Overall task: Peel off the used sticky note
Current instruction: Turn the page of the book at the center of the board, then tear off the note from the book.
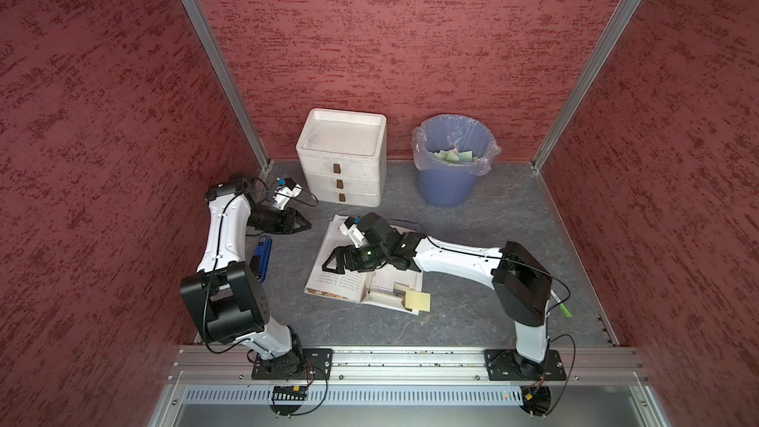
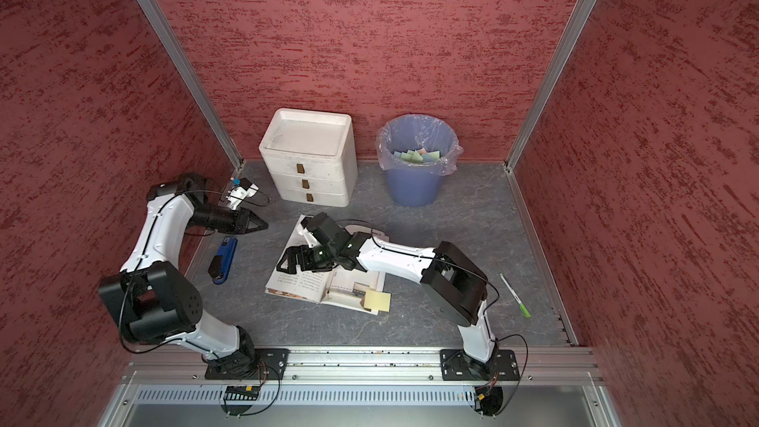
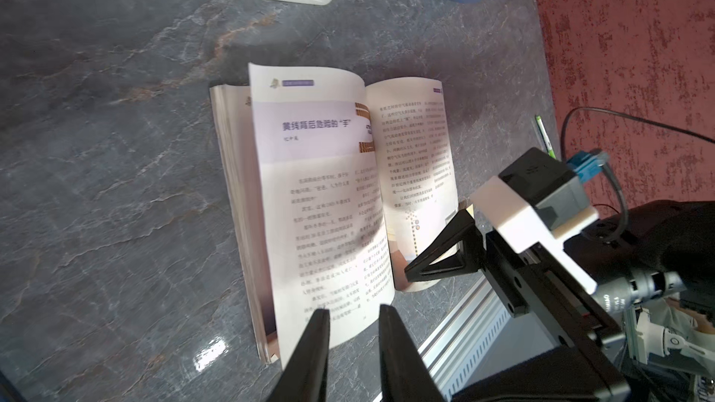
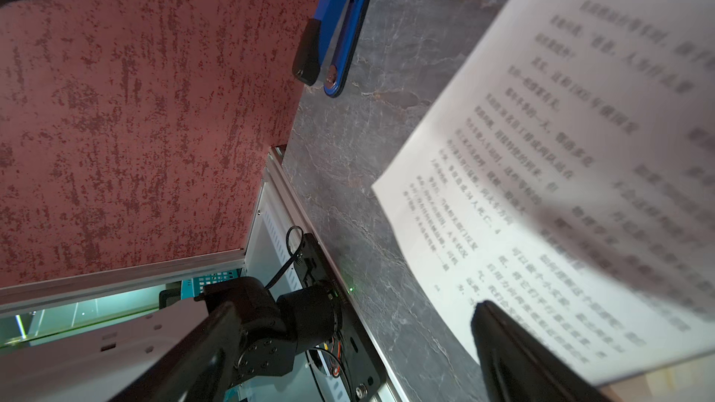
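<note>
an open book (image 1: 328, 283) is laid on the tabletop (image 1: 472, 322), and the yellow sticky note (image 1: 419, 301) is stuck at the near outer corner of its right page, overhanging the edge. the right end effector (image 1: 330, 261) is held over the left page with its jaws spread wide; nothing is gripped, though one finger (image 4: 522, 353) is seen at the edge of a raised page. the left end effector (image 1: 306, 224) is held left of the book, drawn almost together and empty.
</note>
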`<state>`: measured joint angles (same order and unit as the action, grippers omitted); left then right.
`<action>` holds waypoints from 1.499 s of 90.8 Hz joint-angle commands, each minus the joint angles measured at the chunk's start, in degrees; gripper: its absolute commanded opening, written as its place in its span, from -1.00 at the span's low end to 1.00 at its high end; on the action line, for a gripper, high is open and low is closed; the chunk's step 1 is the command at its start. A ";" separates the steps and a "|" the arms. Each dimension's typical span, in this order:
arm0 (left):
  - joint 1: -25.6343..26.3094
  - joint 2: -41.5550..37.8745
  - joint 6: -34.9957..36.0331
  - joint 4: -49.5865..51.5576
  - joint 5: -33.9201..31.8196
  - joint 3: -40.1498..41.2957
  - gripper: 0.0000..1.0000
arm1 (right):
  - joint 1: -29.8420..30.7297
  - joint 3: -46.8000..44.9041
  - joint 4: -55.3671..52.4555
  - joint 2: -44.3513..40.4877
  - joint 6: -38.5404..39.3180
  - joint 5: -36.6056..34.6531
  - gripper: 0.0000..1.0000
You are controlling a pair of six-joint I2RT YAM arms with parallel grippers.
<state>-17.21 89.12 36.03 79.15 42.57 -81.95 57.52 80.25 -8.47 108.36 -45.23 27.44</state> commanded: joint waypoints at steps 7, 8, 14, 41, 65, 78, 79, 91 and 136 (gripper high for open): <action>6.13 -1.15 -2.55 -0.83 -0.41 -1.49 -0.50 | -3.69 -13.43 -4.34 -15.63 1.98 -4.99 0.97; 6.62 -1.10 -2.73 -1.01 -0.53 -1.52 -0.50 | -4.10 -14.67 -4.49 -16.68 1.90 -5.32 0.97; 9.66 -0.41 -3.92 -1.98 -1.17 -1.42 -0.50 | -6.66 -22.34 -5.27 -23.55 1.18 -6.25 0.97; 29.45 5.57 -8.59 -8.75 -6.25 -0.73 -0.50 | -18.56 -46.36 -6.25 -44.82 -1.12 -2.05 0.97; 39.67 14.79 -8.88 -9.92 -8.07 -5.23 -0.50 | -21.67 -50.63 -1.13 -43.06 0.22 1.59 0.97; 43.33 17.15 -8.73 -10.20 -9.69 -6.66 -0.50 | -22.19 -52.46 3.78 -41.22 0.16 4.31 0.97; 43.50 17.28 -8.67 -10.27 -9.78 -6.65 -0.50 | -22.27 -52.60 4.24 -41.04 0.15 4.61 0.97; 44.60 18.48 -8.70 -11.46 -9.96 -6.22 -0.50 | -22.94 -53.79 9.16 -37.75 0.28 7.45 0.97; 45.16 21.58 -8.38 -14.43 -13.69 -4.19 -0.52 | -23.77 -57.91 30.51 -22.71 -4.24 17.08 0.95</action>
<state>27.73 109.54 26.81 65.49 29.61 -86.98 34.28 24.32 13.82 82.70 -46.87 41.54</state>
